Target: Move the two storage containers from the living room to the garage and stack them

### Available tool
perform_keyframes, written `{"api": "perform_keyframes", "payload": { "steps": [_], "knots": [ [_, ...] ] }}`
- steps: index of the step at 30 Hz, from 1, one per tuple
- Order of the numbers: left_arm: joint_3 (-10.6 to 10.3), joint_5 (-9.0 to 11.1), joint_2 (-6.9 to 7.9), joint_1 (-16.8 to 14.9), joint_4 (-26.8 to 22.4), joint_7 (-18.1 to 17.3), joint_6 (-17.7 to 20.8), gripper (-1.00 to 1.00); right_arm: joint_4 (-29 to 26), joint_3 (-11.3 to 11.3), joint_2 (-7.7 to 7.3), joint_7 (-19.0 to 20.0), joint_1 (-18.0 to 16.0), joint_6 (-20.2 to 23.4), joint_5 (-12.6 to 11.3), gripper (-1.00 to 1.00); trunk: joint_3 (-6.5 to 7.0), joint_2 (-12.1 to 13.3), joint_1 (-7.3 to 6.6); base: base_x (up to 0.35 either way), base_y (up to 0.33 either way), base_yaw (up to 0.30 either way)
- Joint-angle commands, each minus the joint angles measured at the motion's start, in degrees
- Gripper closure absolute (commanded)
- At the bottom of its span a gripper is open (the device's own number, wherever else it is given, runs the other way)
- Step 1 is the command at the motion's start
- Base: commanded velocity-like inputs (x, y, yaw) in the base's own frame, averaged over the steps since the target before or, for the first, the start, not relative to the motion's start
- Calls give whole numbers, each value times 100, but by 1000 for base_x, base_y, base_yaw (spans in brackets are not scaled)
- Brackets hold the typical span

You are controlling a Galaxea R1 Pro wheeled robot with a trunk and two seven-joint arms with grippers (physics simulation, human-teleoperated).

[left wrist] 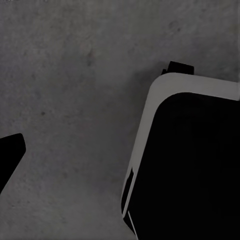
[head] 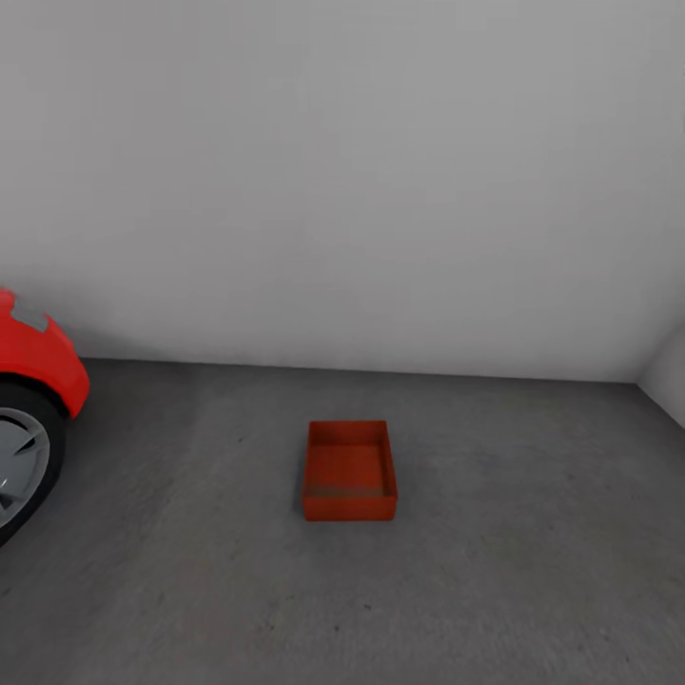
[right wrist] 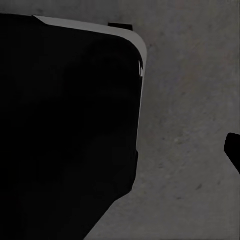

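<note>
One orange-red storage container (head: 349, 471) stands open-topped and empty on the garage's dark grey floor (head: 514, 571), a short way in front of the white wall. In the left wrist view a dark fingertip (left wrist: 10, 156) of my left gripper sits at the frame's edge over bare concrete, holding nothing. A dark fingertip (right wrist: 234, 150) of my right gripper likewise sits at the edge of the right wrist view, with nothing held. Both grippers hang low beside my base, away from the container.
A glossy red car's fender (head: 38, 357) and wheel (head: 19, 461) stand at the left. The white wall (head: 362, 190) closes the far side, with a corner at the right. My black, grey-rimmed base (left wrist: 190, 160) (right wrist: 65, 125) shows in both wrist views.
</note>
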Motion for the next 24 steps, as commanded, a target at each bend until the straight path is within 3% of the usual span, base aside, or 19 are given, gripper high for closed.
{"api": "perform_keyframes", "payload": {
  "steps": [1, 24],
  "knots": [
    [14, 29, -1, -3, 5, 0, -23, -100, 19, 47, 2, -14, -7, -33, -28, -100, 5, -3, 0, 0, 0, 0],
    [13, 29, -1, -3, 5, 0, -23, -100, 18, 56, 22, -14, -7, -16, 33, -100, 218, -3, 0, 0, 0, 0]
  ]
}}
